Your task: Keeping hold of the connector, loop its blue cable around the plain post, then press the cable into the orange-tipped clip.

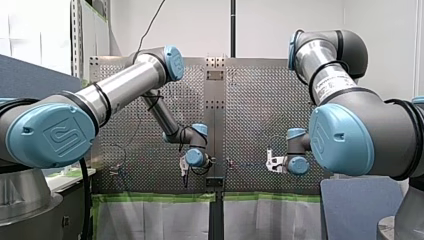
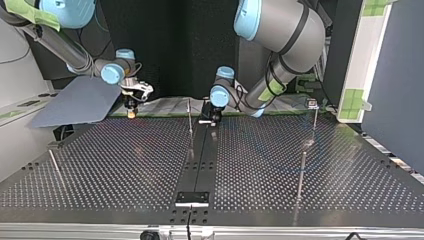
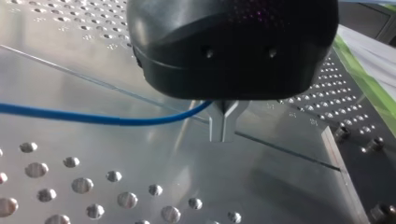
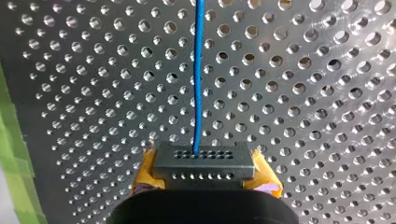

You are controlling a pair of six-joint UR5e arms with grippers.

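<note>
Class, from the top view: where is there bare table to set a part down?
Bare: table between slanted rod and black centre strip; also strip to tall post. Crowded: far edge, by my right tool and my left tool.

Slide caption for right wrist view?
Right gripper, jaws shut on the connector; blue cable runs straight ahead over the perforated table.

Table (image 4: 303, 93): bare perforated metal with a dull sheen, under the right claw (image 4: 205, 170).
Cable (image 4: 198, 70): smooth blue plastic sheath, slightly glossy, ahead of the right claw.
Connector (image 4: 204, 158): dark grey matt plastic, between the right claw's pads (image 4: 145, 170).
Pads: yellow, matt, rubbery-looking.
Left claw (image 3: 223, 135): black plastic housing, smooth with a soft sheen; fingers (image 3: 215, 123) of bare smooth metal.
Arms (image 1: 125, 85): brushed metal tubes, glossy blue plastic caps.
Post (image 2: 190, 120): thin bare metal rod, shiny, beside the left claw.
</note>
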